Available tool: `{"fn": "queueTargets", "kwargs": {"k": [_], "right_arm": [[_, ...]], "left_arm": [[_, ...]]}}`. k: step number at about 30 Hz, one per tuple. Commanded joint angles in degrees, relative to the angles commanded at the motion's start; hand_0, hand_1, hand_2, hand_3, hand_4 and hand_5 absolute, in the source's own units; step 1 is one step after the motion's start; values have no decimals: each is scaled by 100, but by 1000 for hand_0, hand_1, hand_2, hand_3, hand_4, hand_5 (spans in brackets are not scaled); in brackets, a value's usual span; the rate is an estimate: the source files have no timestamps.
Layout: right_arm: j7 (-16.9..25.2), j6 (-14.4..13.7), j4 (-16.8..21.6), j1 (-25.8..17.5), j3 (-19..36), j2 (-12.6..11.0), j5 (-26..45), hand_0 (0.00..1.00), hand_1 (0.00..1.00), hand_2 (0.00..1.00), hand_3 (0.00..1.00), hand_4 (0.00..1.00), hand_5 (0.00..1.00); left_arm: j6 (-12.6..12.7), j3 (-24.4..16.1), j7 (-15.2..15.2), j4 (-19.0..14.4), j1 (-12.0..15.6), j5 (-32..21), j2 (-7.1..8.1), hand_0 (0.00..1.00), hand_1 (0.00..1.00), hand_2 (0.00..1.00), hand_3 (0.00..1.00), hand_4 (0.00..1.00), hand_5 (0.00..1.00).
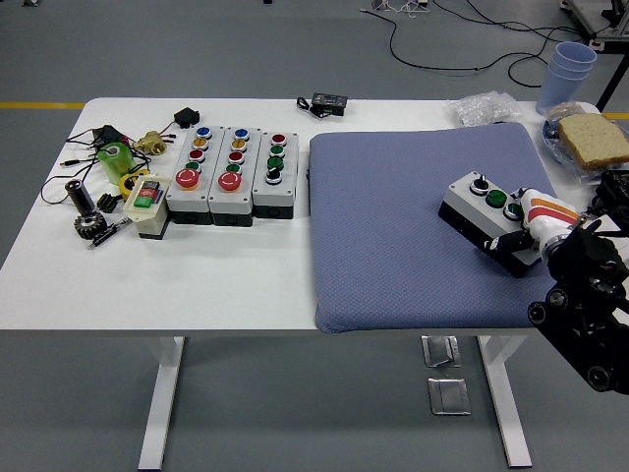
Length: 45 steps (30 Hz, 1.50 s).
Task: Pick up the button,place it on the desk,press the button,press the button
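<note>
The button box, tilted on the blue mat near its right edge, is clamped at its near end by the fingers of the right hand. The pick-up step is judged in hand; placement flat on the blue mat is called for next. Grey floor lies beyond.

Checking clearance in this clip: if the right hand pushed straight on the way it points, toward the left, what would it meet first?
The right hand is already closed on the grey button box on the blue mat, so the box. Beyond it, bare mat, then probably the row of button boxes; depth is unclear.
</note>
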Motion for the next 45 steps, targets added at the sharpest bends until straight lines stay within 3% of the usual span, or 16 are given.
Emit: {"fn": "queueTargets", "kwargs": {"k": [4, 5, 6, 11, 12, 17, 18, 20, 35, 36, 41, 42, 45], "right_arm": [[295, -50, 184, -114, -42, -313, 268, 330, 278, 466, 501, 826, 132], [498, -53, 256, -150, -45, -406, 355, 330, 278, 466, 501, 826, 132], [642, -54, 282, -163, -46, -441, 386, 291, 259, 461, 497, 728, 117], [1786, -285, 645, -296, -249, -786, 540, 291, 259, 461, 497, 728, 117], [2004, -309, 709, -307, -291, -828, 527, 229, 257, 467, 501, 710, 126], [3067, -372, 878, -213, -547, -958, 208, 229, 257, 467, 501, 710, 126], [3221, -319, 875, -171, -584, -964, 125, 235, 265, 475, 507, 672, 79], [3496, -206, 846, -45, -700, -967, -140, 235, 265, 475, 507, 672, 79], [3614, -11, 307, 403, -1179, -767, -707, 283, 331, 512, 523, 676, 43], [3655, -13, 280, 412, -1198, -760, -696, 532, 489, 580, 548, 693, 3], [3719, -4, 162, 473, -1306, -731, -774, 532, 489, 580, 548, 693, 3], [3711, 4, 151, 478, -1317, -729, -790, 674, 599, 713, 739, 813, 2], [3695, -80, 106, 474, -1318, -723, -986, 674, 599, 713, 739, 813, 2]], "left_arm": [[3, -15, -3, 0, 17, 12, -1, 646, 644, 651, 569, 315, 860], [3, -19, -4, 0, 22, 16, 0, 646, 644, 651, 569, 315, 860], [3, -20, -4, 0, 24, 18, 0, 645, 644, 651, 569, 315, 859], [-5, -24, -1, 0, 44, 57, -1, 645, 644, 651, 569, 315, 859], [-4, -21, -2, 0, 46, 52, -2, 647, 644, 651, 568, 315, 859], [-1, -1, -9, 0, 32, 23, -4, 647, 644, 651, 568, 315, 859], [1, 10, -11, 0, 25, 7, -3, 646, 643, 651, 568, 315, 860], [8, 27, -18, 0, 4, -35, 0, 646, 643, 651, 568, 315, 860], [24, 44, -34, 0, -70, -135, 3, 646, 643, 653, 568, 317, 864], [23, 42, -32, 0, -71, -133, 2, 646, 643, 652, 568, 316, 861], [16, 39, -27, 0, -77, -109, 2, 646, 643, 652, 568, 316, 861], [14, 37, -26, 0, -78, -104, 1, 646, 643, 653, 568, 315, 860], [13, 36, -25, 0, -79, -104, 1, 646, 643, 653, 568, 315, 860]]}}
